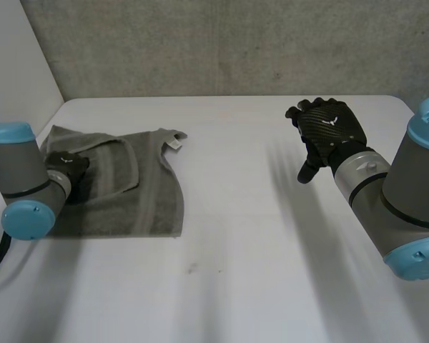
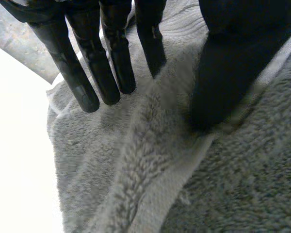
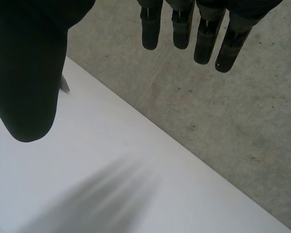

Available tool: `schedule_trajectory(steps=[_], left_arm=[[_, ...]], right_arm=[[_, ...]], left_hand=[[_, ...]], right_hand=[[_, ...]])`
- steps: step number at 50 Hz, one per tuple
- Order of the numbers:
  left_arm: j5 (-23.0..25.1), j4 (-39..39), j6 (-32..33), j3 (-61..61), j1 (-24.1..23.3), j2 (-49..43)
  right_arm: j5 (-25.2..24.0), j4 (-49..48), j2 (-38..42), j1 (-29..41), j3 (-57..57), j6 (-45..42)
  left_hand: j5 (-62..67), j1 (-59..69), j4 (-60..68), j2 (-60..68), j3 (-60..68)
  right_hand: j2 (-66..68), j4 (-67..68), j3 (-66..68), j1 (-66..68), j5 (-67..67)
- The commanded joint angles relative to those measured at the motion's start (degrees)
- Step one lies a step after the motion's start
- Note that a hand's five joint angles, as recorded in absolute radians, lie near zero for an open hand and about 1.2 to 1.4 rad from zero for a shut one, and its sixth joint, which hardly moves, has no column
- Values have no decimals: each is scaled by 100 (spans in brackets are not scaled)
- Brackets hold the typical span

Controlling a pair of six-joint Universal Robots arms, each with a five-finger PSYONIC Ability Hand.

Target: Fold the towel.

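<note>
White table (image 1: pixel 272 243) carries a partly folded grey towel (image 1: pixel 154 189) on its left side. Left hand (image 1: pixel 66 168) sits over the towel's left part, fingers (image 2: pixel 111 73) straight, thumb touching a fold. Right hand (image 1: pixel 330 127) hangs relaxed, well apart from the towel.

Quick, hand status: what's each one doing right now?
Left hand: open, fingers straight, down on the towel, not gripping it.
Right hand: open, holding nothing, above the bare table.
</note>
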Motion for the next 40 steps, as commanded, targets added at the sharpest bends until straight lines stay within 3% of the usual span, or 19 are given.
schedule_trajectory(steps=[1,6,8,14,23,33,40], left_arm=[[-512,18,-85,-76,-50,627],[-600,0,-630,-94,-278,1462],[-591,-9,-1173,-59,-480,1970],[-565,-70,-1870,-6,-709,2429],[-565,-579,-2624,213,-1358,2842],[-617,-966,-3284,565,-1763,3026],[-941,-949,-3451,723,-2088,3202]], right_arm=[[0,-7,23,25,-17,-7],[18,2,93,25,-70,19],[52,28,215,34,-175,124],[62,107,418,104,-246,406],[-88,687,726,508,-527,1759],[-1045,819,1585,1245,-974,4208],[-1037,749,2185,1563,-1520,5134]], left_hand=[[3972,3763,3951,3948,3952],[3972,3763,3951,3948,3952],[3972,3763,3951,3948,3952],[3972,3763,3951,3948,3952],[3972,3763,3951,3948,3952],[3972,3763,3951,3948,3952],[3972,3763,3951,3948,3952]], right_hand=[[-283,-332,-216,-210,-257],[-283,-332,-216,-210,-257],[-283,-332,-216,-210,-257],[-283,-332,-216,-210,-257],[-283,-332,-216,-210,-257],[-283,-332,-216,-210,-257],[-283,-332,-216,-210,-257]])
